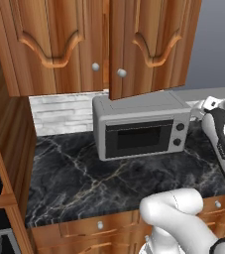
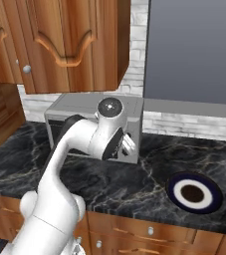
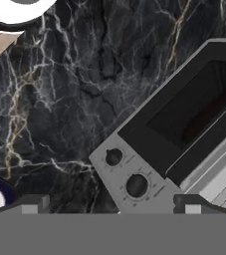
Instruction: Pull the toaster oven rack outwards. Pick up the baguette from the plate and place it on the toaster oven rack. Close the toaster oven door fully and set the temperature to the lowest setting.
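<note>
The toaster oven (image 1: pixel 134 106) stands at the back of the black marble counter. Its toaster oven door (image 1: pixel 139 139) is up against the front, dark window facing out. Two black knobs (image 1: pixel 180 127) sit on the right panel. In the hand view the door (image 3: pixel 194 109) and both knobs (image 3: pixel 136 186) lie just ahead of my gripper (image 3: pixel 112 206), which is open, fingertips far apart, touching nothing. From the right my gripper (image 2: pixel 127 145) hangs before the oven's right front. The plate (image 2: pixel 193 193) lies bare, right of the oven. Baguette and rack are hidden; a dim brownish streak shows behind the glass.
Wooden wall cabinets hang over the oven, one door (image 1: pixel 134 49) swung ajar above it. Marble counter (image 1: pixel 74 178) stretches left and forward of the oven to the front edge with drawers below. A grey panel (image 2: pixel 194 50) rises behind the plate.
</note>
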{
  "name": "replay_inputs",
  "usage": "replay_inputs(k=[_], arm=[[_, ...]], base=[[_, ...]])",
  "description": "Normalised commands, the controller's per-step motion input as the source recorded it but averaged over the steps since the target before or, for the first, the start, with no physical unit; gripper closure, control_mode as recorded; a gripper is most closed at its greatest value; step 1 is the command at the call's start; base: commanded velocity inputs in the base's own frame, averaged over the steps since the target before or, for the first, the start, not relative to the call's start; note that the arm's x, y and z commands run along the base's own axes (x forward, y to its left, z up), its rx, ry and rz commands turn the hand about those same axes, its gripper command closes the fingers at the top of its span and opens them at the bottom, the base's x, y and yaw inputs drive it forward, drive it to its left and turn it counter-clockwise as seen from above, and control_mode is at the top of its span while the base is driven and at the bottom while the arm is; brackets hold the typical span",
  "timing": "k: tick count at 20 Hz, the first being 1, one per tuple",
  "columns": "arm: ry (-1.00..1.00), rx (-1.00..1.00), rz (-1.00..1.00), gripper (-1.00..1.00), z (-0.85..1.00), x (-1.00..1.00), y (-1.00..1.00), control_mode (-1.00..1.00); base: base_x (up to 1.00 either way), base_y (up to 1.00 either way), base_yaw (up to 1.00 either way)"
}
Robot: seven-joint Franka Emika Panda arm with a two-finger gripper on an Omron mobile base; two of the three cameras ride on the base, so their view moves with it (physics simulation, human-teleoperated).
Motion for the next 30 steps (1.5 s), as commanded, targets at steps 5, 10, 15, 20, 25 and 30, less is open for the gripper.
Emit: replay_inputs(k=[5,10,15,20,25,30], arm=[[0.08,0.10,0.00,-1.00,-0.58,0.02,0.00,-1.00],[-0.05,0.21,0.00,-1.00,-0.27,0.06,-0.02,-1.00],[-0.06,0.23,0.00,-1.00,0.00,0.24,-0.09,-1.00],[-0.01,0.11,0.00,-1.00,-0.04,0.30,0.00,-1.00],[0.00,0.02,0.00,-1.00,-0.17,0.23,0.00,-1.00],[0.00,0.00,0.00,-1.00,-0.26,0.23,0.00,-1.00]], base=[[0.00,0.00,0.00],[0.00,0.00,0.00],[0.00,0.00,0.00],[0.00,0.00,0.00],[0.00,0.00,0.00],[0.00,0.00,0.00]])
